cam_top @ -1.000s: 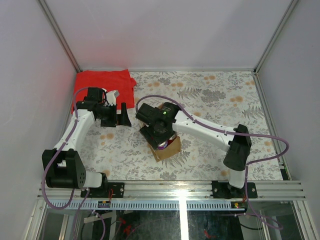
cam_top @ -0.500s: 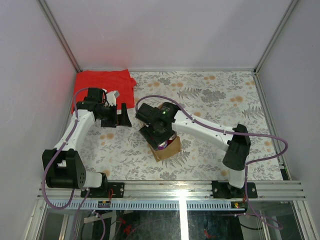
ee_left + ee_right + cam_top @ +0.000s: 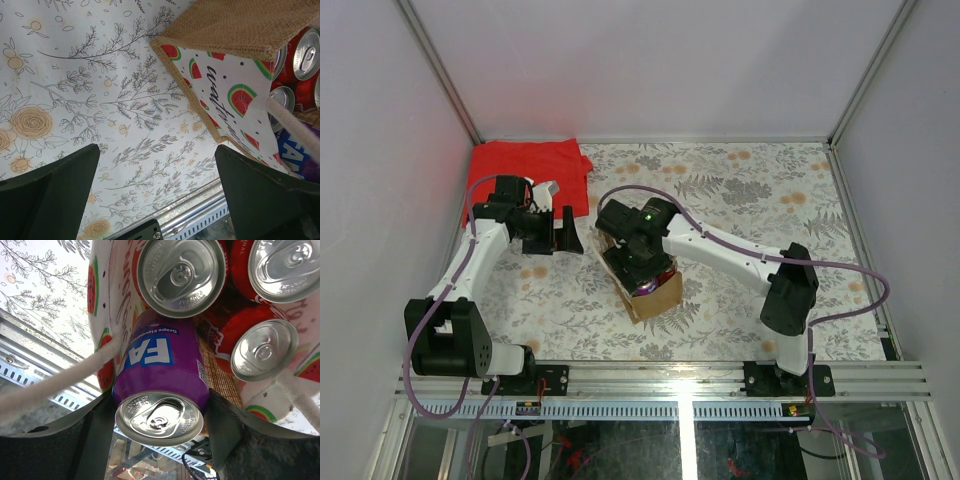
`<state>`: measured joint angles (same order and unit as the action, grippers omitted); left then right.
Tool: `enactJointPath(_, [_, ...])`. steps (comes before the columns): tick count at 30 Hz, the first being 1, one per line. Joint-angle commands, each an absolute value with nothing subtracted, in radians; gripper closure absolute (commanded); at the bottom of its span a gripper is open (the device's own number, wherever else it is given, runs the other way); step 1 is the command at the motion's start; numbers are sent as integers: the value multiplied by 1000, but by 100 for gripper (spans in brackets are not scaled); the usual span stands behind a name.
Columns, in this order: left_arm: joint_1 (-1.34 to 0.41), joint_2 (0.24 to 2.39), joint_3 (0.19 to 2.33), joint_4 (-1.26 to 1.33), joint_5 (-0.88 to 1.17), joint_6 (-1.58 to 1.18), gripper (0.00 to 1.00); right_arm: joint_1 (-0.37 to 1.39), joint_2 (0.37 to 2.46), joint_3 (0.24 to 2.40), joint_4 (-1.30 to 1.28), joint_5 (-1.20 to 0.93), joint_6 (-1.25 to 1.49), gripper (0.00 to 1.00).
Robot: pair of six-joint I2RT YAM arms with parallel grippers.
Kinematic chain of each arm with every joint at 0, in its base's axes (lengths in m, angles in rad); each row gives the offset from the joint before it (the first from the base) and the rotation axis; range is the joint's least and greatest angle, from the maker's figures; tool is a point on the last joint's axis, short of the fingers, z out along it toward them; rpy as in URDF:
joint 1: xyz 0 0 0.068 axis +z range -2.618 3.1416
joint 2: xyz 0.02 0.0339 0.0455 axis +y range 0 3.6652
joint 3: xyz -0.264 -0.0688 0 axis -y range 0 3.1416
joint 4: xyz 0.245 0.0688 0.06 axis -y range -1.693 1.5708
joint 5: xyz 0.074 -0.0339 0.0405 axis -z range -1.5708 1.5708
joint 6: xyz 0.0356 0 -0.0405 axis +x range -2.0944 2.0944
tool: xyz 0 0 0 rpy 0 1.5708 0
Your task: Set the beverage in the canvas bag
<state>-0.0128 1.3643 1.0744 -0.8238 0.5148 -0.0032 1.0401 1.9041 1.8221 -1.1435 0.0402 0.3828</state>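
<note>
The right claw (image 3: 159,432) is clamped on the purple can (image 3: 159,365) at the bag (image 3: 663,297) mouth.
The can's far end lies among three red cans (image 3: 181,274) inside; the left claw (image 3: 157,197) is spread apart, empty, near the bag on the tabletop (image 3: 770,190).

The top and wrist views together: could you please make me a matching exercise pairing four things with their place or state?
Things:
1. purple can
2. red cans
3. red cloth
4. left claw

Places or states:
A. open and empty, beside the canvas bag
B. lying at the far left
C. held in the right claw
D. standing inside the canvas bag

Pairs: 1-C, 2-D, 3-B, 4-A
</note>
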Motion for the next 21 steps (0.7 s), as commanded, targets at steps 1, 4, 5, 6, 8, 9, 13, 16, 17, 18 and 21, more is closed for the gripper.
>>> enactJointPath(1, [-19, 1363, 1076, -790, 530, 1, 0, 1023, 1924, 1870, -1167, 37, 364, 100])
enactJointPath(4, [-19, 1366, 1078, -790, 530, 0, 0, 1023, 1932, 1882, -1173, 24, 363, 100])
enactJointPath(5, [-19, 1367, 1078, -789, 531, 0, 0, 1023, 1934, 1886, -1176, 22, 361, 100])
enactJointPath(6, [-19, 1368, 1079, -789, 531, 0, 0, 1023, 1936, 1891, -1180, 20, 362, 100])
enactJointPath(8, [-20, 1369, 1080, -788, 532, -1, 0, 1023, 1941, 1895, -1183, 17, 359, 100])
enactJointPath(9, [-19, 1369, 1080, -788, 533, -1, 0, 1024, 1942, 1896, -1186, 15, 359, 99])
enactJointPath(13, [-20, 1372, 1080, -788, 534, -2, 0, 1023, 1948, 1900, -1190, 1, 356, 83])
enactJointPath(16, [-19, 1372, 1080, -787, 534, 0, 0, 1023, 1951, 1900, -1189, -4, 354, 66])
enactJointPath(17, [-19, 1373, 1079, -787, 534, 0, 0, 1023, 1951, 1899, -1189, -6, 354, 59])
enactJointPath(18, [-19, 1372, 1078, -787, 533, 1, 0, 1023, 1950, 1899, -1189, -7, 354, 54])
enactJointPath(21, [-19, 1373, 1077, -787, 535, 0, 0, 1024, 1943, 1901, -1187, -14, 354, 47])
